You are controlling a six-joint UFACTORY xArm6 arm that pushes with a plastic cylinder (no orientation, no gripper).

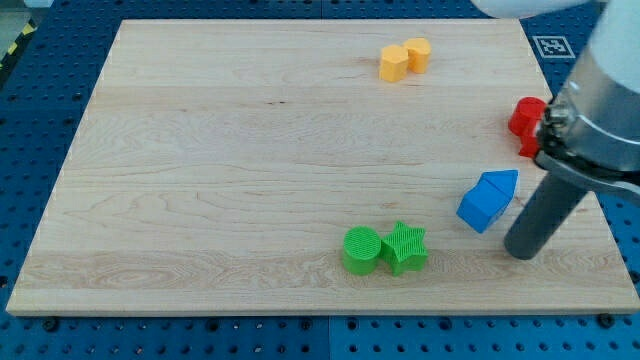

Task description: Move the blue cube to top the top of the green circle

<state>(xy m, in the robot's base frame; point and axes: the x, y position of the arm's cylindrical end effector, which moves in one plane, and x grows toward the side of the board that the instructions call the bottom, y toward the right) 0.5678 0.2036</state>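
The blue cube (482,207) lies on the wooden board at the view's right, touching a blue triangular block (502,184) just above and right of it. The green circle (362,249) sits near the view's bottom centre, touching a green star (405,247) on its right. My tip (521,252) rests on the board just right of and below the blue cube, a small gap away from it. The cube is right of and slightly above the green circle.
Two yellow blocks (403,59) touch each other near the view's top. A red block (526,122) sits at the board's right edge, partly hidden by the arm (600,100). The board (220,170) ends on blue pegboard.
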